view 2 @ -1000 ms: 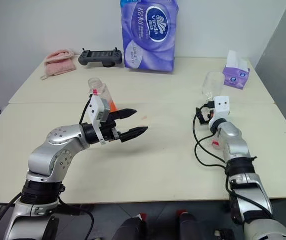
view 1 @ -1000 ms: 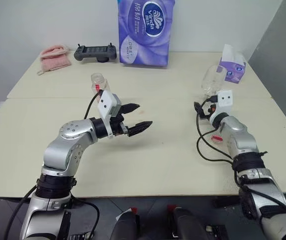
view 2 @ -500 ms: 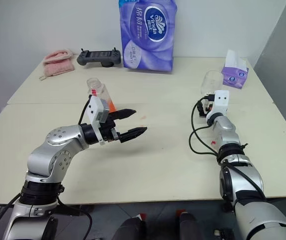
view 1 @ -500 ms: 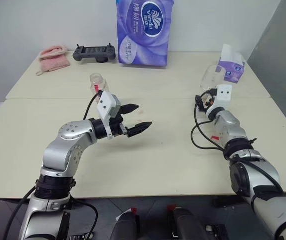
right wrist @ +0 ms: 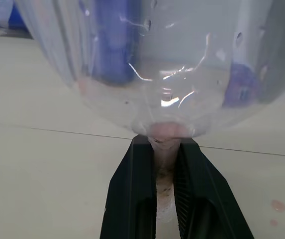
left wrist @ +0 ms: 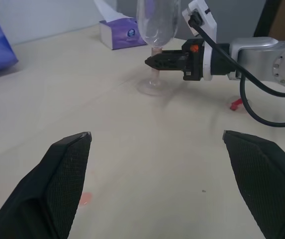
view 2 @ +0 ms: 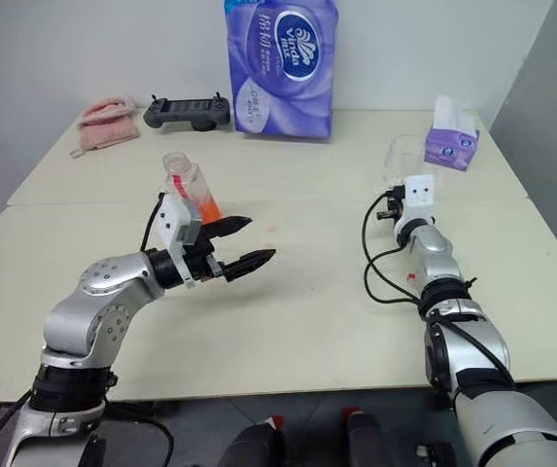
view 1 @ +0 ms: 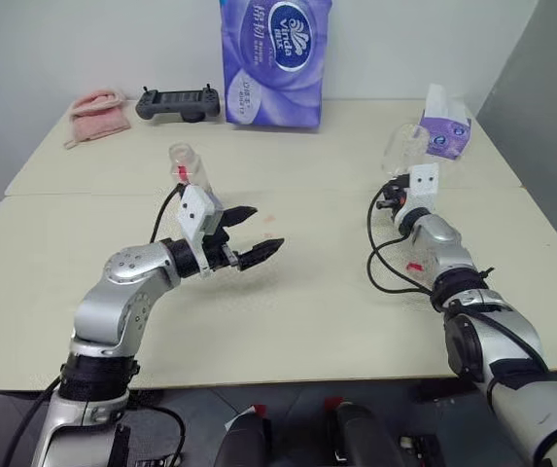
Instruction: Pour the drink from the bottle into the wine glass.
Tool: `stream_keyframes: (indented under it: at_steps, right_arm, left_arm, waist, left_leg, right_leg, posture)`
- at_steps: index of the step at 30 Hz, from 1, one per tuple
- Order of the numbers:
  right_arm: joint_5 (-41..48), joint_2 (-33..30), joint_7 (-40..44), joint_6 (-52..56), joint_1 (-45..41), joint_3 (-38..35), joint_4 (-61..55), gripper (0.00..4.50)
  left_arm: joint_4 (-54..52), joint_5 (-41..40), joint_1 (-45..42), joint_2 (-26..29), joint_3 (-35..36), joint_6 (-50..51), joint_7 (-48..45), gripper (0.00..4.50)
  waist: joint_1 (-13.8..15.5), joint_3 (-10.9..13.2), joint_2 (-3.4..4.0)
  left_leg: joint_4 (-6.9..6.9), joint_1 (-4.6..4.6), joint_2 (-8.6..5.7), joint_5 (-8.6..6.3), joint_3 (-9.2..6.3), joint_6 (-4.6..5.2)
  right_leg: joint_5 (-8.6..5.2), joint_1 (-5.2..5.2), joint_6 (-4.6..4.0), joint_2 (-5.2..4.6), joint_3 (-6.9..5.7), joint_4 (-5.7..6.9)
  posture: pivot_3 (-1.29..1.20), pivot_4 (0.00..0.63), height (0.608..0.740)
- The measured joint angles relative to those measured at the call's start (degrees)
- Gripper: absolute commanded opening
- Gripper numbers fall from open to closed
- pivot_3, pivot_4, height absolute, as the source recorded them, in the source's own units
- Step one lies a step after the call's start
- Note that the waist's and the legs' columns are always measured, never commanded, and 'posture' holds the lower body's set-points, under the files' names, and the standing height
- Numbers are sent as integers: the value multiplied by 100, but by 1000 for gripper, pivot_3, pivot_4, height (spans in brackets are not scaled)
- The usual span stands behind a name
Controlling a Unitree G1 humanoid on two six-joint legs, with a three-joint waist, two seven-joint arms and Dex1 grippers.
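Bottle (view 2: pixel 187 188) stands near upright on the table (view 2: pixel 317 321) at about 10 o'clock from the table's middle, neck up and leaning slightly away, with orange-red drink (view 2: pixel 207 206) low inside; it sits just behind the left gripper (view 2: pixel 242 244). That gripper's fingers are spread wide with nothing between them, the forearm level and pointing toward 2 o'clock. Glass (left wrist: pixel 156 30) stands upright on its foot at about 2 o'clock, near a tissue box (view 2: pixel 451 144). The left wrist view shows the right gripper (left wrist: pixel 154 61) reaching in level at the stem. The right wrist view shows its fingers (right wrist: pixel 135 194) clamped on the stem just under the bowl, with a pinkish tint there. The right arm stretches forward.
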Motion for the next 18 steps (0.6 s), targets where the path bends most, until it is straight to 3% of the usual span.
stream_keyframes:
  at_steps: [8,12,18]
  right_arm:
    - [-135,798,497,82,158,591,-1238,164]
    - [-218,1049,675,264,325,815,-1393,164]
    - [-255,1096,763,372,583,924,-1407,164]
  left_arm:
    - [-992,-128,2228,13,917,-65,499,4500]
    - [-1257,-134,2592,-31,1165,-193,710,4500]
    - [-1433,-177,2886,-40,1274,-261,827,4500]
  waist:
    - [-32,2,4]
    - [108,2,3]
    - [90,2,3]
  left_leg:
    - [-11,3,0,-9,-8,16]
    - [2,3,-9,-10,-19,18]
    - [1,4,-7,-10,-16,17]
  right_leg:
    - [0,0,-2,-4,19,-1]
    - [0,10,-3,-11,3,-4]
    - [0,9,-3,-9,-14,-2]
  posture:
    - [0,150,740]
    - [0,150,740]
    - [0,150,740]
